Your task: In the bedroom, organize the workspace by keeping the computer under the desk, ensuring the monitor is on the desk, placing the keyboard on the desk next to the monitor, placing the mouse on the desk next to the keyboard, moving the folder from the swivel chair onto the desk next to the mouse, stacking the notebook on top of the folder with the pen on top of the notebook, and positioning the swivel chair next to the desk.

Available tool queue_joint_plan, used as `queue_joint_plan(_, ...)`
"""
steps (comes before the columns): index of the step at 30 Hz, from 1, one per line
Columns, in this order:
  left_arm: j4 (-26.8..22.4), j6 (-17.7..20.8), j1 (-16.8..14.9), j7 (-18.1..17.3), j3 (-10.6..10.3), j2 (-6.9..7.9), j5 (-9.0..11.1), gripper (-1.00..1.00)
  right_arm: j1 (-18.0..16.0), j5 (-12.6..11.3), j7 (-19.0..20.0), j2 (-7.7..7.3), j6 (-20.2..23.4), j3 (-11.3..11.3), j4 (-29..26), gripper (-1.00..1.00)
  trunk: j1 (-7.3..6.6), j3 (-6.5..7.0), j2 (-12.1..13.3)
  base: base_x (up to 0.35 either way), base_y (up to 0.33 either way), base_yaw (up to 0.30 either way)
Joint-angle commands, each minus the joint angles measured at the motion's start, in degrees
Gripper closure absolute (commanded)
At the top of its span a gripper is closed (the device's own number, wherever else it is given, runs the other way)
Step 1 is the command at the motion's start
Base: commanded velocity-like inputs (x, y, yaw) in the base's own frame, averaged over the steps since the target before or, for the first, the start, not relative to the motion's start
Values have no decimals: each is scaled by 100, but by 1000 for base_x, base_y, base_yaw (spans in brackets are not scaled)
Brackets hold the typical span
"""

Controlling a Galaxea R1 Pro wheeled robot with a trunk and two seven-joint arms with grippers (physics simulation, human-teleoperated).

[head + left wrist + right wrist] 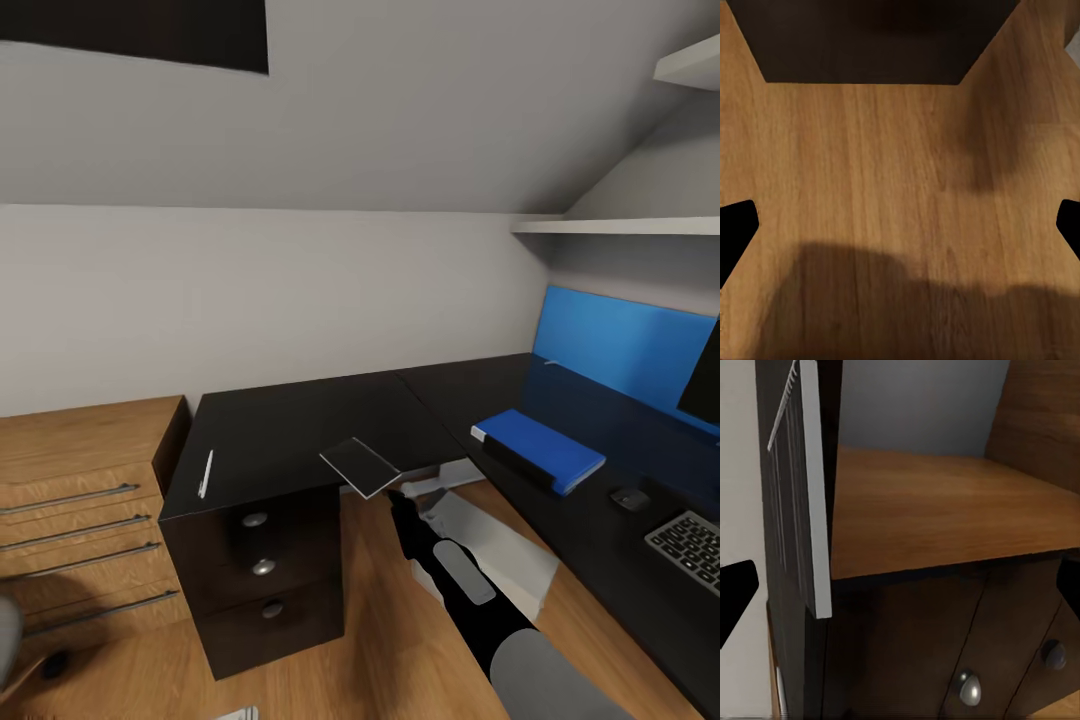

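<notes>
— Two risks, from your left. The pen (206,473) lies near the left edge of the desk (300,420), beside the drawer chest (80,470); a low sweep could knock it off.
— And the notebook (360,466)?
— It's tilted at your right gripper's (395,492) tip, over the desk's front edge. The fingers are open and don't grip it; it could slide to the floor.
— The way to the folder (540,450)?
— Bare desktop. The mouse (630,497) and keyboard (690,545) lie just beyond the folder, so don't overshoot. Your left gripper (900,225) is spread over the floor.

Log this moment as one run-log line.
right gripper: open, notebook at desk edge | pen: on desk | folder: on desk
</notes>
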Motion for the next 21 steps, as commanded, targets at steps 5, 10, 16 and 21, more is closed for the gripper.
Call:
queue_joint_plan(5,-7,-45,-14,23,-33,5,50,-100,-2,-27,-36,-1,13,4,-8,-100,0,-6,-3,0,0,138)
queue_joint_plan(10,-7,-45,-12,23,-35,5,43,-100,-2,-23,-36,0,22,3,1,-100,0,-6,-3,15,0,32)
queue_joint_plan(16,-7,-47,-14,23,-35,5,42,-100,-2,-20,-36,0,21,3,8,-100,0,-6,-3,167,0,3)
queue_joint_plan(21,-7,-45,-15,16,-42,5,42,-100,-2,-20,-36,0,19,3,8,-100,0,-6,-3,52,0,0)
